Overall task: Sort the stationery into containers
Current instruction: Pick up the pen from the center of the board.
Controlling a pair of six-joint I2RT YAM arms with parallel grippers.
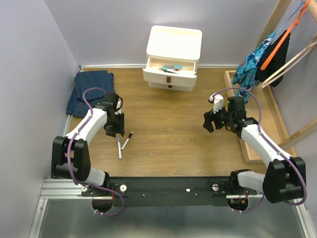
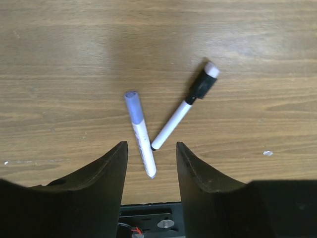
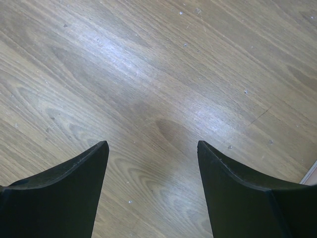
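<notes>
hovering over the near-left part of the table (image 1: 168, 129), the left gripper (image 2: 151, 145) has its jaws half apart and empty. below it, the blue-capped pen (image 2: 140, 134) lies near-to-far, cap toward the far edge. the black-capped marker (image 2: 184, 111) slants, cap far-right, tail just beside the pen. the right gripper (image 3: 152, 144) gapes wide, holding nothing.

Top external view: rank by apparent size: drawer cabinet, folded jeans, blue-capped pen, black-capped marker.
1. drawer cabinet: largest.
2. folded jeans: somewhat smaller, with one corner hidden by the left arm.
3. blue-capped pen and black-capped marker: far smaller, and too alike in length to rank.
</notes>
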